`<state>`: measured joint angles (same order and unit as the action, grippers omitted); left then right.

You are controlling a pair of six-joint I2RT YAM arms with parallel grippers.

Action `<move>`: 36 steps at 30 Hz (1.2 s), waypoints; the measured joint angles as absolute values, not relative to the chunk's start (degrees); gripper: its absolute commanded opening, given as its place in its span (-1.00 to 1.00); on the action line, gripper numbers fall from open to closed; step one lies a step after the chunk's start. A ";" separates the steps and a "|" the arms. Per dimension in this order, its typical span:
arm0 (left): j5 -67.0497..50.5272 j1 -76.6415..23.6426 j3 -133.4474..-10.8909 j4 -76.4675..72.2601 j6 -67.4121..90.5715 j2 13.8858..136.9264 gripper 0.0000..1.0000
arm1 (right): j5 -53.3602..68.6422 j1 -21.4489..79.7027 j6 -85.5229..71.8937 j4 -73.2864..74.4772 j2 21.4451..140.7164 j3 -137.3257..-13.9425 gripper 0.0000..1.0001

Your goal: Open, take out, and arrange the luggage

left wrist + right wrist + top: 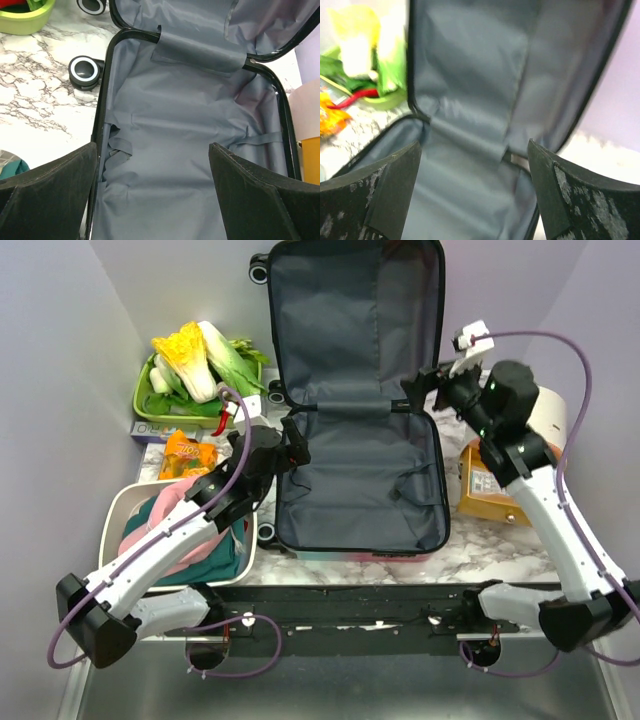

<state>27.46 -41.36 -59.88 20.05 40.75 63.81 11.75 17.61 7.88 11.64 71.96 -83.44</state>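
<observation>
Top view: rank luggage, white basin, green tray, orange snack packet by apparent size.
1. luggage, lying open, by far the largest.
2. white basin, though the left arm covers part of it.
3. green tray, only slightly smaller than the basin.
4. orange snack packet, smallest.

Both white-and-black arms reach forward and inward. The left black 2-finger gripper (296, 445) stands wide open, holding nothing. The right black 2-finger gripper (415, 390), raised higher, seems equally spread, though its wrist view is blurred.
</observation>
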 measured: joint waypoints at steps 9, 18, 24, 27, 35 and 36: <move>26.13 -41.36 -60.16 23.64 40.69 63.66 0.97 | -12.10 20.29 -12.71 26.26 49.56 -58.76 0.76; 21.82 -41.36 -60.14 23.70 39.31 65.47 0.97 | -19.09 20.32 -30.33 50.96 33.01 -48.49 0.51; 20.18 -41.36 -59.44 22.83 38.92 65.54 0.97 | -22.31 20.32 -40.38 59.59 31.88 -42.65 -0.20; 19.77 -41.36 -59.44 22.81 38.81 65.71 0.98 | -25.47 20.32 -43.64 60.47 32.62 -41.01 -0.41; 19.59 -41.36 -59.44 22.85 38.48 65.76 0.98 | -35.00 19.64 -48.01 58.59 38.96 -40.95 -0.36; 19.64 -41.36 -59.44 22.90 38.35 65.73 0.98 | -35.59 19.14 -47.88 57.78 39.62 -40.95 -0.37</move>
<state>19.64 -41.36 -59.44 22.90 38.35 65.73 -35.59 19.14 -47.88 57.78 39.62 -40.95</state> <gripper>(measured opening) 0.988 0.315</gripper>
